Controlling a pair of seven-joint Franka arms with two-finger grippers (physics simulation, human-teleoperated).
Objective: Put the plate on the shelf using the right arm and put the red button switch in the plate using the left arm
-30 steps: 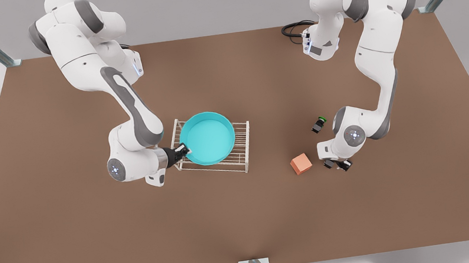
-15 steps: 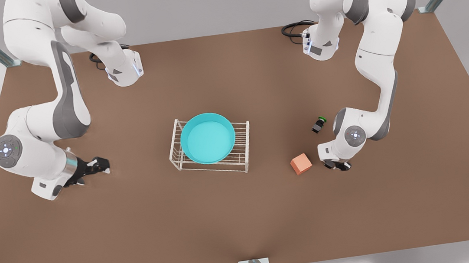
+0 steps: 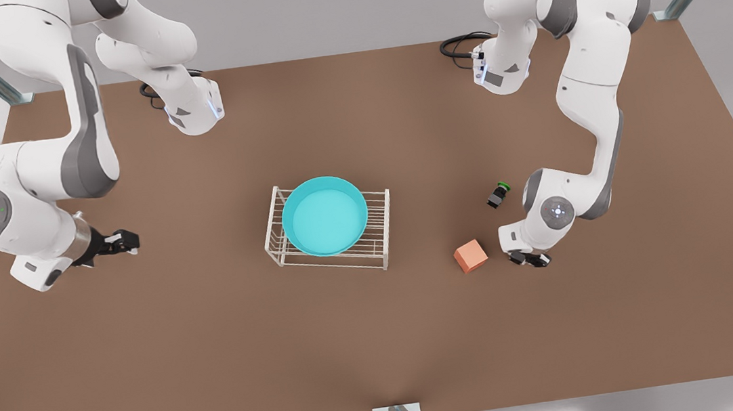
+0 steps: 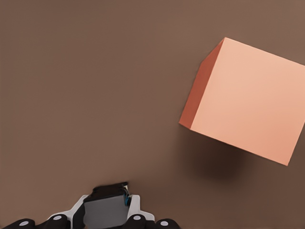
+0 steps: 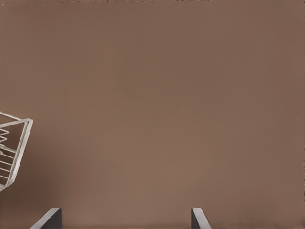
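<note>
Right gripper [image 3: 128, 241] is hanging with fingers spread wide, well apart from the wire shelf [image 3: 379, 231], where the turquoise plate [image 3: 324, 215] is resting. Left gripper [image 3: 530, 259] is gripping a dark-bodied switch [image 4: 106, 208], cap colour unclear, beside the orange cube [image 3: 470, 255].

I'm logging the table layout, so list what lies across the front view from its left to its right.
Right tool, open over bare table → shelf carrying the plate → orange cube → green-capped switch → left tool, low beside the cube, holding a small dark object.
</note>
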